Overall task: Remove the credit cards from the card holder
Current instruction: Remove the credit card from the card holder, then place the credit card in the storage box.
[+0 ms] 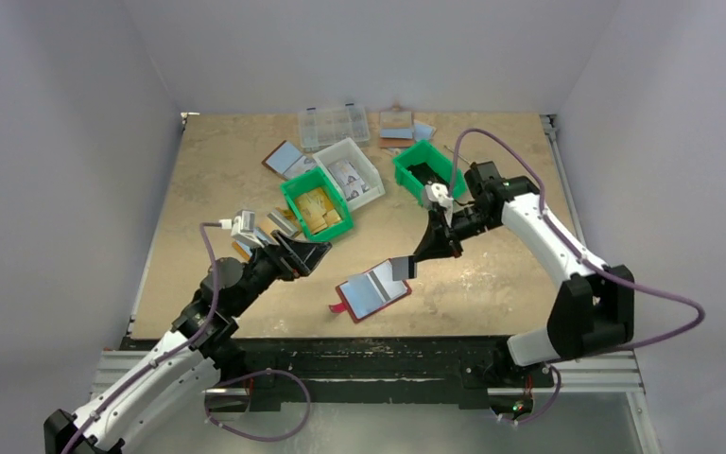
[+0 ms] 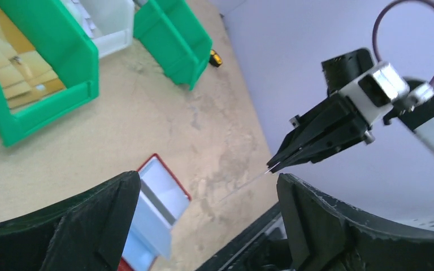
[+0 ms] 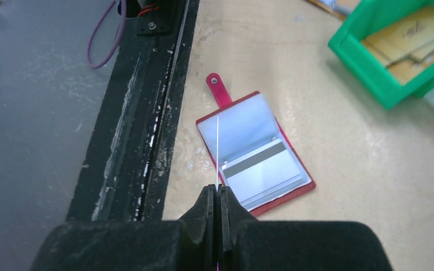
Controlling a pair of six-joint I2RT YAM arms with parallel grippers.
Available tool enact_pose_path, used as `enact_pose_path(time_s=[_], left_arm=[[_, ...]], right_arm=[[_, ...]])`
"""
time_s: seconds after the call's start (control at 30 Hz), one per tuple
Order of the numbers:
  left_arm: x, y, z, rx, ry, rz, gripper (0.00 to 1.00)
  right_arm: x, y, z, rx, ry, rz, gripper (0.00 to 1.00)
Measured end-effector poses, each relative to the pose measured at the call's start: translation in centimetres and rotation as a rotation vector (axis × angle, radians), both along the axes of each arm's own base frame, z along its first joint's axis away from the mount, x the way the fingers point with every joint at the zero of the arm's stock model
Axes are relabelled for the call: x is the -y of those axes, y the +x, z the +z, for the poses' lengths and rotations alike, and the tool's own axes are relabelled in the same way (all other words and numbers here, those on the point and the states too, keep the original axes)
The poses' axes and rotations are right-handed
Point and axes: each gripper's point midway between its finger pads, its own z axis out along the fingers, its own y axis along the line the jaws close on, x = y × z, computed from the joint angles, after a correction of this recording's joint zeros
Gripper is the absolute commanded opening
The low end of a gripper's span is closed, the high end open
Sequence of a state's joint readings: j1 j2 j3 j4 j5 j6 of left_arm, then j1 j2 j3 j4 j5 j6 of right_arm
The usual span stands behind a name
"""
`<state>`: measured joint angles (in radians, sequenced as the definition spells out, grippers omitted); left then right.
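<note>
right end effector [image 3: 217,191] is gripping one credit card [image 3: 217,147] edge-on, fingers shut on it. just below and ahead, the card holder [image 3: 234,121] is lying open on the desk [image 3: 344,197], a second card [image 3: 257,168] sitting crosswise in it. left end effector [image 1: 314,253] is hanging open, less near.

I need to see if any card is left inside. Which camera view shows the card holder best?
The right wrist view: the open card holder lies whole and close, with a striped credit card showing in one panel. The top external view shows it whole but small; the left wrist view catches only part of it.
</note>
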<state>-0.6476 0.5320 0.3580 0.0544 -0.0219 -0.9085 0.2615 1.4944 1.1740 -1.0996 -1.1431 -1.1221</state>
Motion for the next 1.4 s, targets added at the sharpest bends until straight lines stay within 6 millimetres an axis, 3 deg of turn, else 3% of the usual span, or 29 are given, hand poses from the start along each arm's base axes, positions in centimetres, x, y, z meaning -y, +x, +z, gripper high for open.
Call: enact_pose_path(time_s=[0.1, 0.3, 0.4, 0.53, 0.63, 0.9, 1.17, 1.4], left_arm=[[0.1, -0.6, 1.0, -0.023, -0.131, 0.000, 0.96], [2.8, -0.6, -1.4, -0.273, -0.289, -0.045, 0.95], [4.7, -0.9, -2.6, -0.404, -0.306, -0.048, 0.94], [7.8, -1.5, -0.4, -0.467, -0.360, -0.068, 0.92], [9.3, -0.6, 0.4, -0.517, -0.400, -0.046, 0.91], [10.8, 0.3, -2.9, -0.654, -0.378, 0.005, 0.92], [12.1, -0.1, -1.6, -0.662, -0.450, -0.030, 0.92], [13.3, -0.1, -1.8, -0.680, -0.481, -0.047, 0.91]], right_arm=[[0.1, -1.3, 1.0, 0.122, 0.052, 0.047, 0.00], [0.7, -3.4, 1.1, 0.383, 0.110, 0.161, 0.00], [0.7, -2.8, 2.1, 0.500, 0.118, 0.164, 0.00], [0.8, -1.9, 2.7, 0.602, 0.110, 0.140, 0.00], [1.0, -1.6, 1.9, 0.630, 0.092, 0.114, 0.00], [1.4, -1.2, 1.7, 0.685, 0.070, 0.060, 0.00], [1.8, -1.4, 1.6, 0.717, 0.077, 0.040, 0.00], [1.9, -1.6, 1.6, 0.730, 0.091, 0.043, 0.00]])
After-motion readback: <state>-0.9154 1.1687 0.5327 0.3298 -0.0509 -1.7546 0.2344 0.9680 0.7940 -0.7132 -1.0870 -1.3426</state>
